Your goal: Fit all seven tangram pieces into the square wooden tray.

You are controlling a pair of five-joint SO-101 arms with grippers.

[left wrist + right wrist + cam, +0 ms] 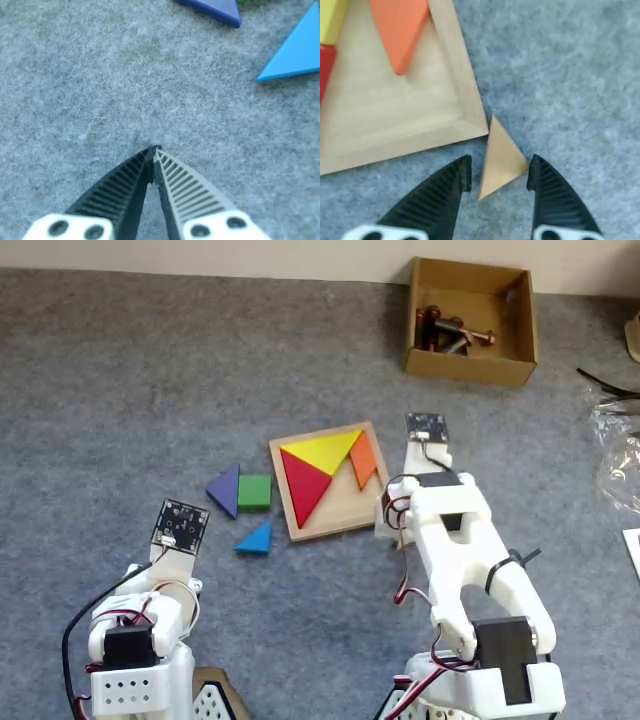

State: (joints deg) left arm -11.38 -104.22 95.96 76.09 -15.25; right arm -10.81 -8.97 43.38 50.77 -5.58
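The square wooden tray [340, 522] lies mid-table and holds a yellow triangle [322, 451], a red triangle [303, 484] and an orange piece [363, 458]. To its left on the felt are a dark blue triangle [225, 490], a green square [254, 492] and a light blue triangle [256, 539]. My right gripper [500, 164] is open, its fingers either side of a pale wooden triangle [502, 152] just off the tray's corner [470, 117]. My left gripper [152, 150] is shut on nothing, low over bare felt, short of the light blue triangle [295, 50] and the dark blue one [212, 7].
A cardboard box [515, 335] with metal parts stands at the back right. Clear plastic [618, 465] and cables [605, 385] lie at the right edge. The right arm [450, 530] stretches along the tray's right side; the left arm [150, 620] sits at the front left.
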